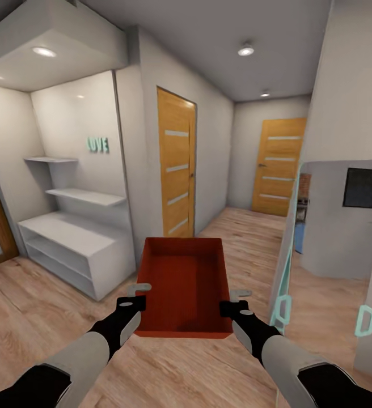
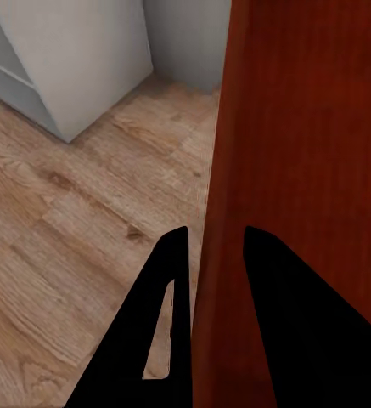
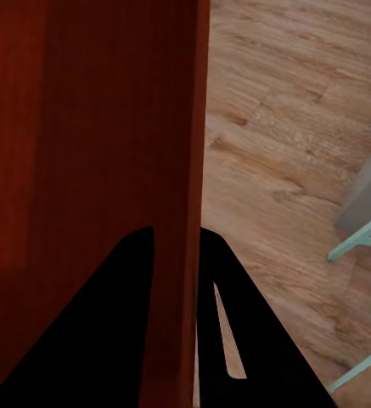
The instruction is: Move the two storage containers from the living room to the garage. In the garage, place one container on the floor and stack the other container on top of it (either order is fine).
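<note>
Carrying one orange-red storage container, empty inside, level above the wood plank floor in a hallway, left gripper and right gripper clamped on opposite side walls. Left wrist view: fingers pinching the thin wall. Right wrist view: fingers likewise straddling the wall.

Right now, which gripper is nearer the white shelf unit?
Left. The left gripper clamps the storage container's left wall, on the side facing the white shelf unit. The right gripper clamps the opposite wall, farther away.
</note>
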Available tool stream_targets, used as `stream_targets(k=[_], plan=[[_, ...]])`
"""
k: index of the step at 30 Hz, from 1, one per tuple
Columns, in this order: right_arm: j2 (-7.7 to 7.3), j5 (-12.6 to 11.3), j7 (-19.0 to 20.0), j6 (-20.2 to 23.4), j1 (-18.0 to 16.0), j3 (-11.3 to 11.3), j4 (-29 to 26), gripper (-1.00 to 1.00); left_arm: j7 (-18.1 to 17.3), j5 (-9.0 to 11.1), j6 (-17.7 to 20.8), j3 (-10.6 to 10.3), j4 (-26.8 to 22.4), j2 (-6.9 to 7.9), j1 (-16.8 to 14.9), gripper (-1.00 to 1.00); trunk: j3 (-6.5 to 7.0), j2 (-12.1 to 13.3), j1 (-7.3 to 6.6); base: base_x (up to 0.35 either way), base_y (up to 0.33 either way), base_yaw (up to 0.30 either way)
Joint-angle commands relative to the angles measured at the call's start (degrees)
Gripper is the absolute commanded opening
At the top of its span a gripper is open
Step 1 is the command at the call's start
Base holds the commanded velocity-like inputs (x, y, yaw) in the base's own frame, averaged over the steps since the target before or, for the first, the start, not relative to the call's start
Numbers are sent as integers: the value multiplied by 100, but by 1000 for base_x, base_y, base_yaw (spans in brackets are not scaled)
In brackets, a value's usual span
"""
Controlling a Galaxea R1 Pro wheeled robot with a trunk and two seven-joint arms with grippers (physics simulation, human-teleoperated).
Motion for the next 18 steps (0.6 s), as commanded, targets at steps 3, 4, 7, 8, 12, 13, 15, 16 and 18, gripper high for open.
stream_targets(k=[3,4,7,8,12,13,15,16,18], plan=[[5,-111,-34,-6,-4,11,21,-100,59,-57,42,70,-100,8,-5,-100,-10,-8,5,306,208,-241],[4,-111,-34,-6,-4,11,21,-100,60,-57,42,72,-100,7,-6,-100,-10,-8,5,306,211,-241],[0,-111,-34,-6,-3,11,21,-100,59,-56,43,69,-100,7,-7,-100,-10,-8,5,305,212,-242],[-1,-111,-34,-6,-3,11,21,-100,59,-56,43,70,-100,7,-7,-100,-10,-8,5,305,212,-242],[-2,-111,-34,-6,-5,11,21,-100,60,-58,43,72,-100,6,-4,-100,-10,-8,5,305,213,-242],[-2,-111,-34,-6,-4,11,21,-100,59,-57,43,72,-100,6,-5,-100,-10,-8,5,305,213,-242],[-2,-111,-34,-6,-4,11,21,-100,59,-56,43,70,-100,6,-2,-100,-10,-8,5,305,213,-242],[-2,-111,-34,-6,-4,11,21,-100,61,-56,43,71,-100,6,-4,-100,-10,-8,5,305,213,-242],[-2,-111,-34,-6,-4,11,21,-100,63,-59,43,69,-100,6,-2,-100,-10,-8,5,305,213,-242]])
